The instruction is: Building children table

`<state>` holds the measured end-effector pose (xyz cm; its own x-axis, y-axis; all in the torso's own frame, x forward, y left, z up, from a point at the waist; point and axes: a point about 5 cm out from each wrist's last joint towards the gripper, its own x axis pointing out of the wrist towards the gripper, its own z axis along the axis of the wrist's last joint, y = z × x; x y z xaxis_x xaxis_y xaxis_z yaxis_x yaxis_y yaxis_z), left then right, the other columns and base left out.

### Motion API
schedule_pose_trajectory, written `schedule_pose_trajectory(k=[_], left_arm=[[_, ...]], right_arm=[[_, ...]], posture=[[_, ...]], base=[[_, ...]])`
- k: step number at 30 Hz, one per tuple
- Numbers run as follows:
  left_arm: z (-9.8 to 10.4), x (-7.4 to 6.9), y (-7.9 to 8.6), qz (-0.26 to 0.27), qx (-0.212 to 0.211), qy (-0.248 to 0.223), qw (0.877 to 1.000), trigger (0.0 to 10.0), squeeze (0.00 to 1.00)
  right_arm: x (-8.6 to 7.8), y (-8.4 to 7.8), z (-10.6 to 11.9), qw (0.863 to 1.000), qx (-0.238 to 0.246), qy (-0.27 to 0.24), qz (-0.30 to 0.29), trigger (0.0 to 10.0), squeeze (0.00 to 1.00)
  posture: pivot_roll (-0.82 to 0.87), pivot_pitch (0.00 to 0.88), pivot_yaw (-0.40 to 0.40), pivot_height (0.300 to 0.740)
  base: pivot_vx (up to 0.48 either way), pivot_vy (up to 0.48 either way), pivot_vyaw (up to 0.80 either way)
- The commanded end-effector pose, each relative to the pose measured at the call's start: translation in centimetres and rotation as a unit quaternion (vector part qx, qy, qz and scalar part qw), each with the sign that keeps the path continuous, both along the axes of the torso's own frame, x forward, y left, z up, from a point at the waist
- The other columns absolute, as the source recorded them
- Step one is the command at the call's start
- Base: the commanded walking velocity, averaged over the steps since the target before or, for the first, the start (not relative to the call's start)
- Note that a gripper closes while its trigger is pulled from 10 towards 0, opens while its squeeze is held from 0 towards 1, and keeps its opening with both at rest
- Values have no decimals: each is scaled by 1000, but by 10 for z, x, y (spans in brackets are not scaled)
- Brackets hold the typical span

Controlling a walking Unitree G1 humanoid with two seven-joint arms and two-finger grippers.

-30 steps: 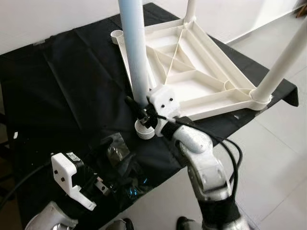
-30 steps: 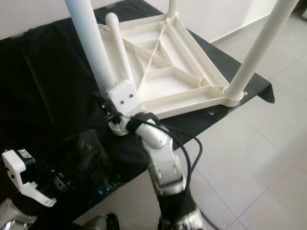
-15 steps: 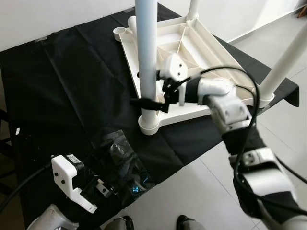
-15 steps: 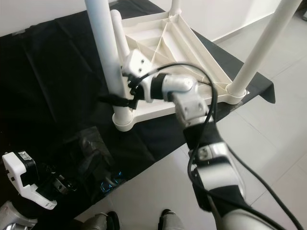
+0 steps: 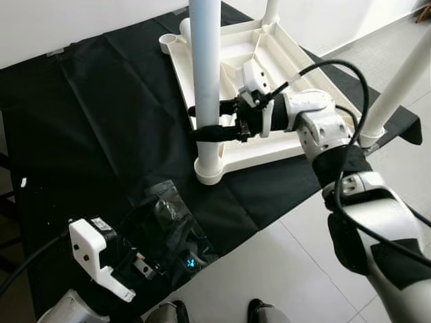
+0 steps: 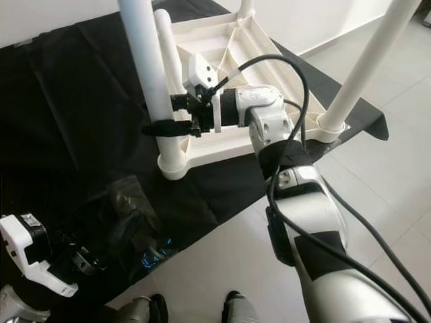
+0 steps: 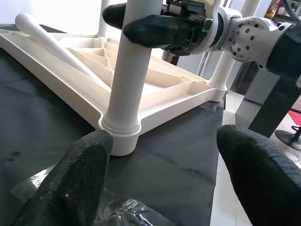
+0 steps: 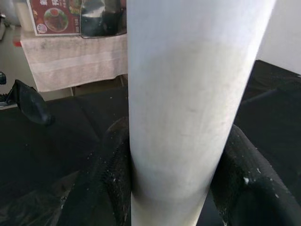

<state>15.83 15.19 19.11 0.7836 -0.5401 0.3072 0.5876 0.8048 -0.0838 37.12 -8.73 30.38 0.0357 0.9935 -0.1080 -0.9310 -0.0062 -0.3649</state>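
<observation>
The right tool (image 5: pixel 210 131) squeezes the white leg (image 5: pixel 206 81) standing in the corner hole of the upside-down table top (image 5: pixel 269 145) on the black cloth (image 5: pixel 101 121), so it should turn the leg to screw it in, while the left tool (image 7: pixel 160 174) waits open nearby.

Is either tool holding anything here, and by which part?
The right tool is closed around the near white table leg, low on its shaft just above the corner socket. The left tool is open and holds nothing.
</observation>
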Motion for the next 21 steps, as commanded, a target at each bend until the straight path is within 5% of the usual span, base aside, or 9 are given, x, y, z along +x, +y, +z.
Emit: schedule_pose_trajectory(k=[1, 4, 7, 12, 14, 16, 18, 21], left_arm=[[2, -2, 0, -2, 4, 3, 1000, 10000, 0], [2, -2, 0, -2, 4, 3, 1000, 10000, 0], [1, -2, 0, -2, 3, 2, 1000, 10000, 0], [1, -2, 0, -2, 3, 2, 1000, 10000, 0], [2, 0, 1, 2, 2, 0, 1000, 10000, 0], [2, 0, 1, 2, 2, 0, 1000, 10000, 0], [1, 3, 3, 3, 3, 0, 1000, 10000, 0], [-1, 6, 3, 1, 4, 0, 1000, 10000, 0]], right_arm=[[0, -1, 5, 1000, 0, -22, 8, 0, 0], [1, -2, 3, 1000, 0, -24, 3, 0, 0], [8, 5, -13, 996, 2, -26, -89, 0, 0], [11, 9, -20, 991, 5, -19, -132, 0, 0], [-23, 46, -83, 940, 62, 64, -330, 0, 0], [-23, 46, -83, 940, 62, 64, -330, 0, 0], [-53, 56, -101, 886, 112, 111, -435, 0, 0], [-55, 67, -98, 886, 125, 112, -431, 0, 0]], posture=[[116, 293, 7, 740], [116, 293, 7, 740], [105, 287, -7, 740], [105, 287, -7, 740], [94, 290, 0, 740], [94, 290, 0, 740], [78, 264, 19, 740], [71, 251, 19, 740]], base=[[0, 0, 0], [0, 0, 0], [0, 0, 0], [0, 0, 0], [0, 0, 0], [0, 0, 0], [0, 0, 0], [0, 0, 0]])
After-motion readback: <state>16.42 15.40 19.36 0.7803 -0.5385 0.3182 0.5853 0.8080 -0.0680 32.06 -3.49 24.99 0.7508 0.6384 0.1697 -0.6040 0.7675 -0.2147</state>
